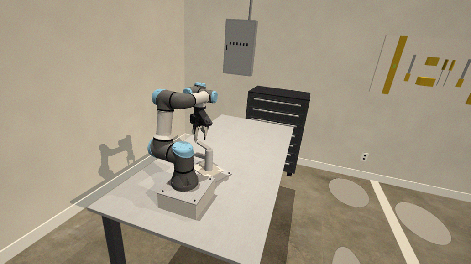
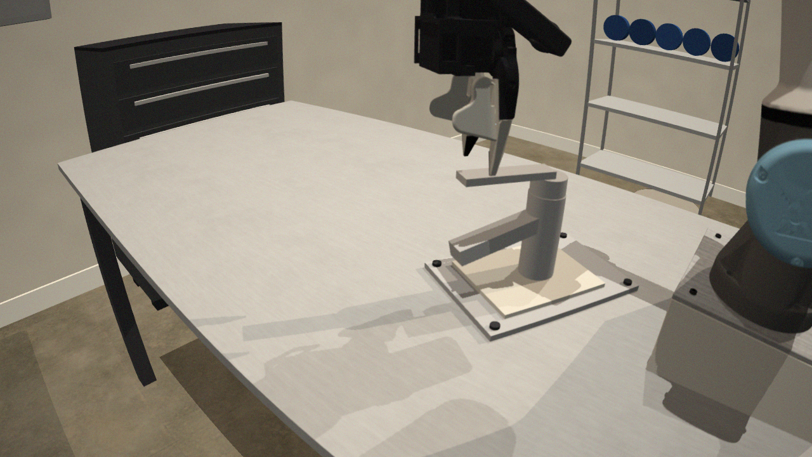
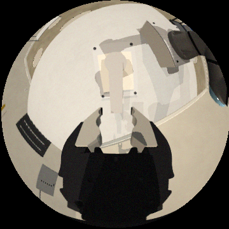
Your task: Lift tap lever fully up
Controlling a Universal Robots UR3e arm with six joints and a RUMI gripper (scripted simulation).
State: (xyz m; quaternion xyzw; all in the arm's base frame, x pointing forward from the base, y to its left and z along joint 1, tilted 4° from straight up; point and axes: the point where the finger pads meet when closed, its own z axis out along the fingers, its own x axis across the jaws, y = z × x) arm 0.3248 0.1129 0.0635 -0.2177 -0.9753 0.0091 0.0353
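The grey tap (image 1: 208,160) (image 2: 543,233) stands on a bolted base plate (image 2: 573,306) on the table (image 1: 250,190) (image 2: 255,198). Its flat lever (image 1: 203,144) (image 2: 510,174) (image 3: 116,86) lies about level, pointing away from the robot base over the spout (image 2: 491,238). My gripper (image 1: 200,137) (image 2: 480,162) (image 3: 116,107) points down at the lever's free end. It is partly open, with one fingertip on each side of the lever, reaching down to its top edge. I see no grip on the lever.
The robot's base pedestal (image 1: 182,203) (image 2: 720,352) stands close beside the tap. A black drawer chest (image 1: 277,112) (image 2: 181,73) is at the table's far end. A metal shelf rack (image 2: 658,110) with blue discs stands behind the table.
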